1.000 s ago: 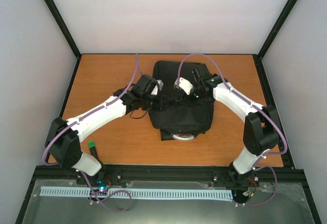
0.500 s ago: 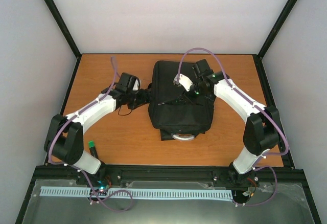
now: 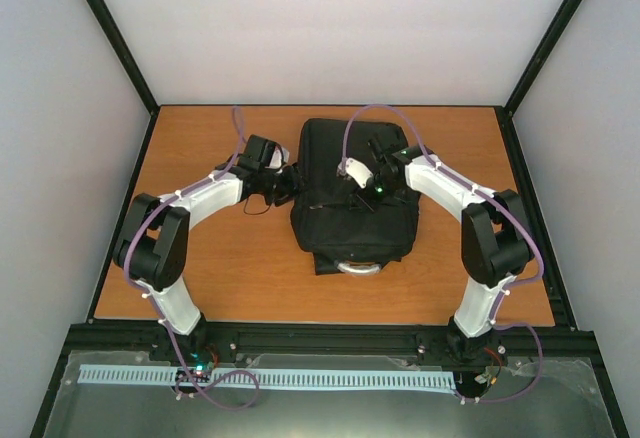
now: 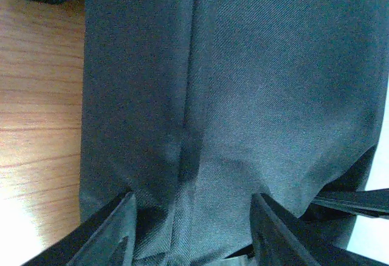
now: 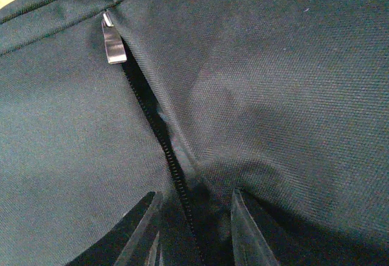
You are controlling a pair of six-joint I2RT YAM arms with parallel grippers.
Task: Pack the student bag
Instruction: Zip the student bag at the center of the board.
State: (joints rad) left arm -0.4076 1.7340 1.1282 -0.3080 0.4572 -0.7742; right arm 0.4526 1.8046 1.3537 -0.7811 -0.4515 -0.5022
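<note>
The student bag is a large black backpack lying flat in the middle of the table, with its grey curved handle at the near end. My left gripper is at the bag's left side. In the left wrist view it is open, with bag fabric bulging between its fingers. My right gripper rests on top of the bag. In the right wrist view it is a little open over a partly open zipper, below the metal zipper pull.
The orange wooden table is ringed by a black frame with pale walls close on three sides. A thin black cable loop hangs from my left gripper, left of the bag. A metal rail runs along the near edge.
My left gripper pulled back left off the bag top, then came in again to the bag's left side, and its elbow swung inward. My right gripper came down slightly on the bag.
</note>
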